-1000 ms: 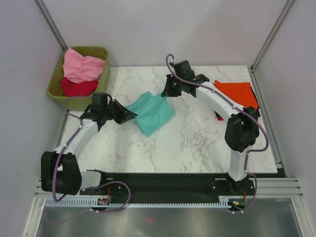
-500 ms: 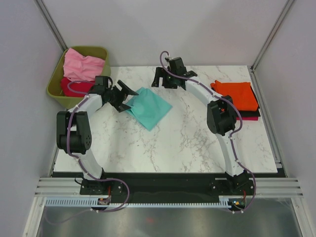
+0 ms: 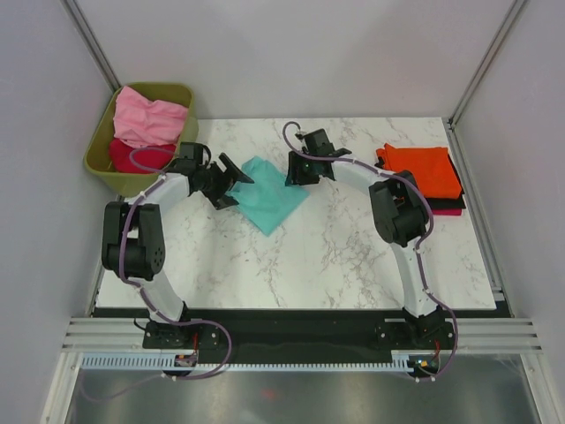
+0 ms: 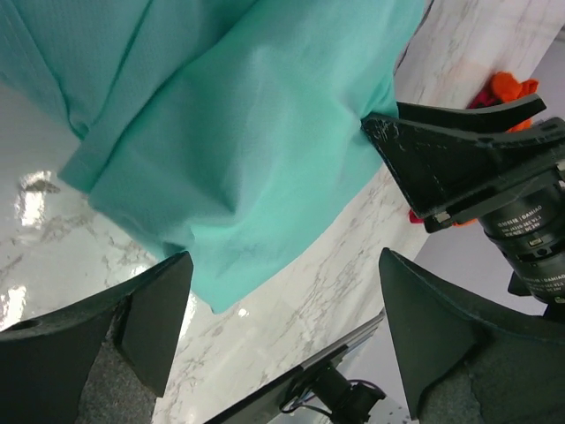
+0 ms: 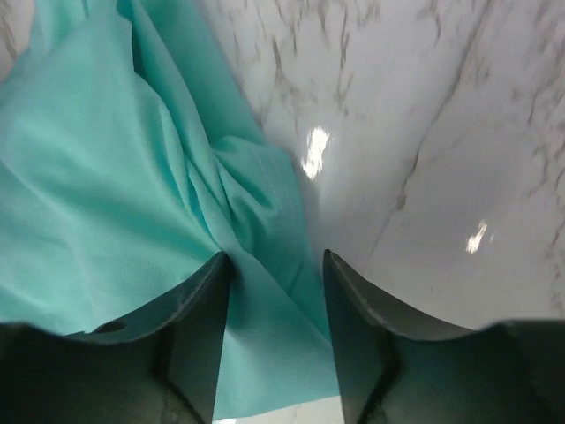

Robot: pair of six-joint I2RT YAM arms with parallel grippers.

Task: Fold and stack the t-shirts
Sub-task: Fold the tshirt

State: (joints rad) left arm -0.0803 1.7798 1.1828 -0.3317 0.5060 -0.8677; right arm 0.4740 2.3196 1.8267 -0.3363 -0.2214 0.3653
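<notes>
Lying toward the far edge of the counter [image 3: 353, 256], left of its middle, the teal t-shirt [image 3: 269, 194] is a folded panel turned cornerwise, with one corner aimed at the near edge. The two arms bracket it, which I read as the set-up for another fold or for carrying it to the pile.

The left gripper [image 3: 231, 179] hovers at the panel's left edge, jaws spread wide with nothing pinched. Its wrist view shows the hem just ahead of the fingertips, so it looks lined up for a grab rather than making one. The right gripper [image 3: 294, 172] is down on the panel's far right edge. Its jaws stand partway apart astride a raised ridge of cloth, and I cannot tell whether they bite that ridge or merely straddle it.

Along the right edge of the counter, near the far corner, an orange t-shirt [image 3: 419, 170] tops a flat pile with a crimson t-shirt [image 3: 444, 210] peeking out beneath, likely where the teal one belongs. Just off the far left corner, the olive bin [image 3: 95, 155] holds a crumpled pink t-shirt [image 3: 150, 119] over a red t-shirt [image 3: 139, 157], apparently not yet folded
</notes>
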